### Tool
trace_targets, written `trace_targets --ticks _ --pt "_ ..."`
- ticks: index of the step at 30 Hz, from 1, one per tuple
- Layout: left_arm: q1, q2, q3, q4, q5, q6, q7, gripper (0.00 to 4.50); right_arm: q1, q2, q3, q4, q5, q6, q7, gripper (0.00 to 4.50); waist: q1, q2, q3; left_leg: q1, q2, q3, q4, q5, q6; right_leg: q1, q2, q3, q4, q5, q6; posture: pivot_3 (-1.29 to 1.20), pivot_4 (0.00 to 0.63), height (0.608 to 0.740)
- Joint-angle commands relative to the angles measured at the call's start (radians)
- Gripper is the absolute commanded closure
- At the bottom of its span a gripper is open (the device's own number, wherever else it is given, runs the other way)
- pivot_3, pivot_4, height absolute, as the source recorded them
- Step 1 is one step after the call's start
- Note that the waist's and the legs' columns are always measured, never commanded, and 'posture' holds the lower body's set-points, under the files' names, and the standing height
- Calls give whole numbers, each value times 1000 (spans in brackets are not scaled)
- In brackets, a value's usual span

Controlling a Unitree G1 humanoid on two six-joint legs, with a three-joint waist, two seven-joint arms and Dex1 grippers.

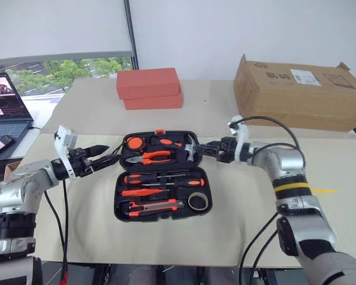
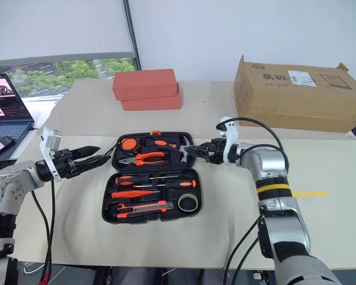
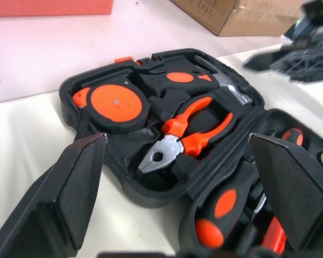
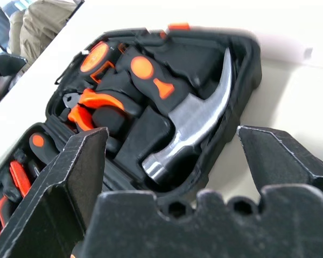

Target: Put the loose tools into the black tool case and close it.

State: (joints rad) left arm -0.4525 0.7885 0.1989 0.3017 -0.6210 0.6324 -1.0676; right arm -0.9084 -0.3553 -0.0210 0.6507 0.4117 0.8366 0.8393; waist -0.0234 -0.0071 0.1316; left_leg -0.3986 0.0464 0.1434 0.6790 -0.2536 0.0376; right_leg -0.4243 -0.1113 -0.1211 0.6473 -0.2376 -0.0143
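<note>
While the black tool case [image 1: 161, 176] lies fully open on the paper-covered table [image 1: 339, 230], its near half already holds the loose tools: slim screwdrivers [image 1: 166, 179] with orange-and-black handles lie side by side in their slots, an orange-and-black knife-like tool [image 1: 154, 206] sits along the near edge, and the small tape ring [image 1: 197, 201] rests in the near right corner. No tool lies loose on the table around the case, so the loading looks done, as far as these pictures show. What is left, by my reading, is the closing: the two halves lie flat, hinged along the middle, and the small orange latch [image 1: 160, 131] on the far rim is undone.

Further back, both arms flank the case's far half. The left gripper [image 1: 104, 153] hangs just beside its left edge with fingers spread and nothing between them. The right gripper [image 1: 203, 149] reaches in at the right edge, jaws parted and empty; whether its tips touch the rim I cannot tell. That far half carries the orange-handled pliers [image 1: 154, 157], the hammer [image 4: 194, 121] and the tape measure [image 1: 134, 143], all seated.

Beyond the case stand two stacked red-orange blocks [image 1: 149, 88], and to the far right a cardboard box [image 1: 299, 92]. A laptop [image 1: 6, 104] sits well apart off the table's left edge.
</note>
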Motion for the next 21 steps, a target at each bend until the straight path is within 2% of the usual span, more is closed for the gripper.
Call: trace_targets --ticks 1,4,5,6,12,14,21 --pt "-23 8 3 14 11 13 -21 0 -64 13 -29 79 -10 -48 4 314 -3 0 0 0 0 0 0 0 0 0 0 0 0 0 0 0 150 711" --pt "-22 12 7 13 17 25 -21 0 -88 18 -30 116 -18 -72 9 1128 -10 0 0 0 0 0 0 0 -1 0 0 0 0 0 0 0 150 711" --pt "-17 15 8 11 21 26 -21 0 -91 18 -24 121 -24 -80 14 1553 -12 0 0 0 0 0 0 0 -1 0 0 0 0 0 0 0 150 711" --pt "-11 16 12 9 22 30 -20 0 -92 20 -20 124 -28 -85 17 1727 -13 0 0 0 0 0 0 0 -1 0 0 0 0 0 0 0 150 711" --pt "-1 10 29 17 28 54 5 0 -94 31 -11 131 -49 -105 30 3943 -22 0 0 0 0 0 0 1 -1 0 0 0 0 0 0 0 150 711" --pt "-5 9 29 29 34 59 13 0 -95 32 -3 136 -60 -114 32 4460 -25 0 0 1 1 0 0 1 -1 0 0 1 0 0 0 0 150 711" --pt "-31 5 36 71 34 65 23 0 -92 34 11 164 -98 -180 64 4460 -21 0 0 1 1 0 0 1 -2 0 -1 1 0 0 0 0 150 711"
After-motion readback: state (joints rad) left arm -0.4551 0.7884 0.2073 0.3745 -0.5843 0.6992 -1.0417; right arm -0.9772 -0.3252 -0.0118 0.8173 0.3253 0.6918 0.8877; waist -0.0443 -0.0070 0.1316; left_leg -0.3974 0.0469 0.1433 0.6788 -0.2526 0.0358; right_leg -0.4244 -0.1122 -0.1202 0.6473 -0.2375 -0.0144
